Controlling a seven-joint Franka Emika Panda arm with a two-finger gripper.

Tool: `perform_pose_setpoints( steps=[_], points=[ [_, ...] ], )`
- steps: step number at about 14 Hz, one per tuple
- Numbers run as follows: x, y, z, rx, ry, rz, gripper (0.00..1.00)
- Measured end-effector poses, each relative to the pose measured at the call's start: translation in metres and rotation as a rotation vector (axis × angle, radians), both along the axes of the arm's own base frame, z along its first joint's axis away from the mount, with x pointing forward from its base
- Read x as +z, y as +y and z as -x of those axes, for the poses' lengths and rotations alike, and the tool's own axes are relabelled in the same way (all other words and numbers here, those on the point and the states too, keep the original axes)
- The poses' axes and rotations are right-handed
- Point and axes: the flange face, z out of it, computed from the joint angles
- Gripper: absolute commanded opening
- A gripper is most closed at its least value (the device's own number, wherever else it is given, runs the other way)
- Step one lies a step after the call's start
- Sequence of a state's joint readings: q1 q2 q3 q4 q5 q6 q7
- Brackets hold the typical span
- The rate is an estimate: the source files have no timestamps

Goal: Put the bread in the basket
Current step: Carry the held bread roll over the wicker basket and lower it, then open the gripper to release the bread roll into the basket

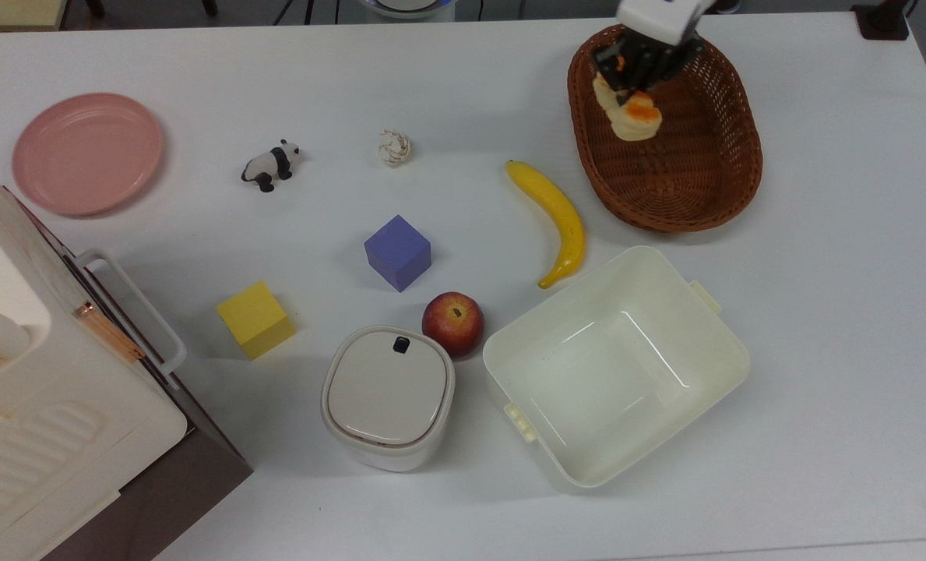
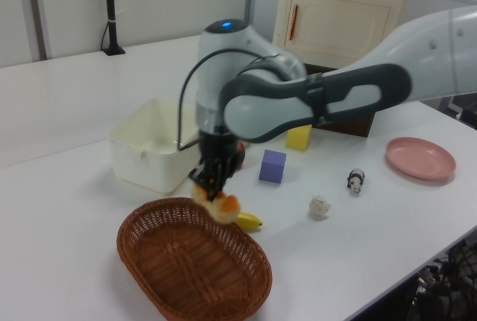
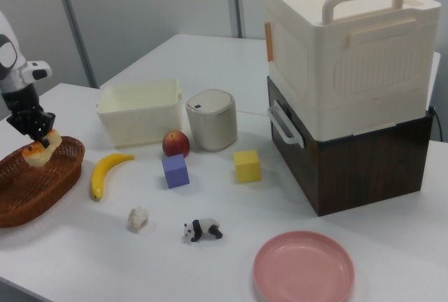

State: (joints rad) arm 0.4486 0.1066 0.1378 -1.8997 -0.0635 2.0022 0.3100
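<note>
No readable text, labels, brands, numbers or signs on any object.

Overhead plus two oblique table (image 1: 198,62) views

White table (image 1: 821,312) w/ basket (image 1: 731,183), banana (image 1: 556,214), tub (image 1: 712,343), apple (image 1: 452,323).

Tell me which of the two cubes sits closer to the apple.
The purple cube: it sits just up and to the top view's left of the apple, while the yellow cube lies much farther off toward the top view's left.
</note>
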Motion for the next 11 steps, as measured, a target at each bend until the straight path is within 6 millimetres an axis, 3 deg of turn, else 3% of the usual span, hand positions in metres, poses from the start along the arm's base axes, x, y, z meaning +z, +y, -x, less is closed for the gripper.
perform_pose_setpoints(
  steps=[3, 4, 5, 6, 11],
  points=[
    [-0.013, 0.027, 0.003, 0.026, 0.016, 0.002, 0.05],
    [-0.015, 0.032, 0.004, 0.034, 0.018, 0.003, 0.31],
    [-0.016, 0.035, 0.006, 0.04, 0.019, 0.003, 0.81],
    [-0.017, 0.037, 0.007, 0.043, 0.02, 0.003, 1.0],
    [-0.016, 0.035, 0.005, 0.057, -0.001, 0.031, 1.0]
  ],
)
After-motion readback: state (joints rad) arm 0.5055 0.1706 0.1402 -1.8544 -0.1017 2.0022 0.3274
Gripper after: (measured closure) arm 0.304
